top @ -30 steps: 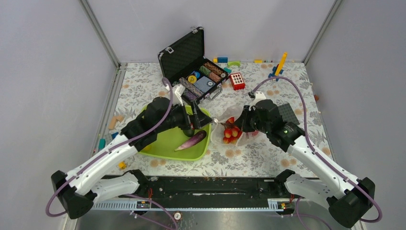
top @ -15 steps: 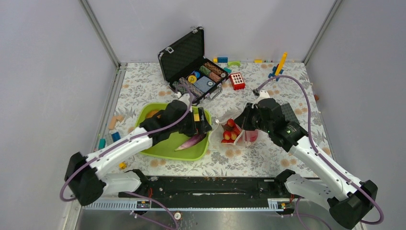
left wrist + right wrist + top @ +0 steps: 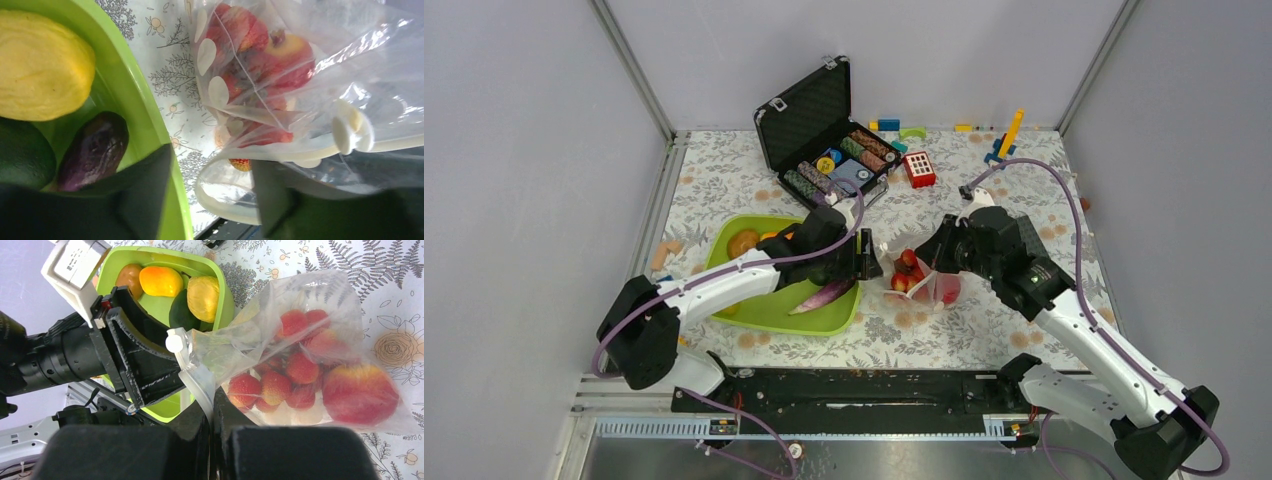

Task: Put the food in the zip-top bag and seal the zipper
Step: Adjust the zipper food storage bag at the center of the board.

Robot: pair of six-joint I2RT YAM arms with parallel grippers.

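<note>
**Change since the earlier frame:** the left arm has swung off the lime-green tray (image 3: 782, 328) towards 3 o'clock. The left claw (image 3: 869, 262) is now at the mouth of the zip-top bag (image 3: 921, 287).

**Left claw:** fingers spread and carrying nothing. A loop of the zipper (image 3: 300, 151) lies between them, not yet pinched.

**Right claw** (image 3: 936, 262): pressed together on the bag's mouth edge, lifting it off the worktop (image 3: 984, 340).

**Bag:** just beside the tray, at its 3 o'clock. It holds strawberries (image 3: 260, 385) and a red apple (image 3: 357, 395).

**Tray:** still holds the purple eggplant (image 3: 824, 295) at its 5 o'clock corner, an avocado (image 3: 22, 155), a yellow fruit (image 3: 42, 65) and an orange fruit (image 3: 744, 242).

**Step, as judged:** filling is partly done and the zipper is unsealed. The left claw looks set to take the opposite lip.

**Next move calls for:** pinching only the strip, clear of the tray rim, and parting the mouth so the eggplant can be put in.
</note>
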